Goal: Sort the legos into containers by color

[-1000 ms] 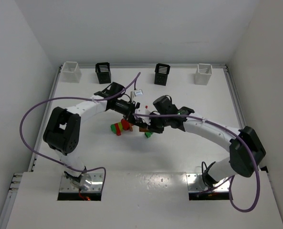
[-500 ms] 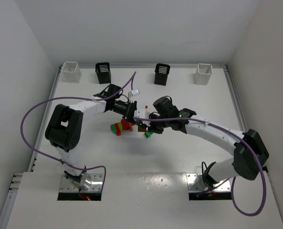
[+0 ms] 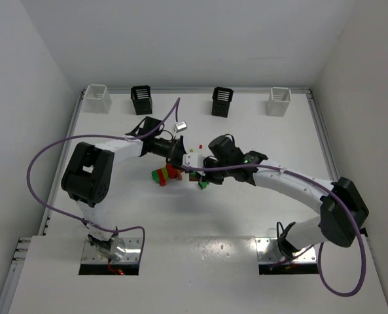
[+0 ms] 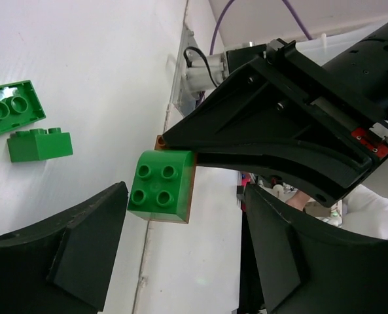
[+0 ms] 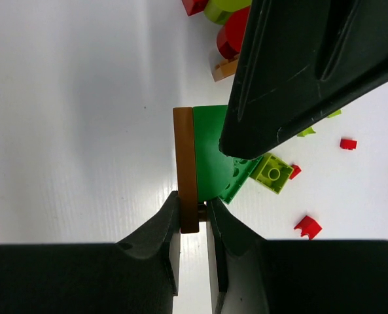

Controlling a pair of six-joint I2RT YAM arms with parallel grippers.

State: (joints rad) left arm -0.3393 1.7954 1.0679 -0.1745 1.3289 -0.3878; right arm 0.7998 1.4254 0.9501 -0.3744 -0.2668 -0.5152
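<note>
Two green legos [image 4: 40, 145] lie nearby; right pincer [image 5: 194, 212] clamps brown-green brick [image 5: 207, 157], left pincer [image 4: 184, 242] wide.

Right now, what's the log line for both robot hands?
right gripper: shut on brown plate | green brick: stuck on it | left gripper: open, either side of green brick

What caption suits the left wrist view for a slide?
Open left gripper flanks a green brick on a brown plate pinched by the right gripper.
</note>
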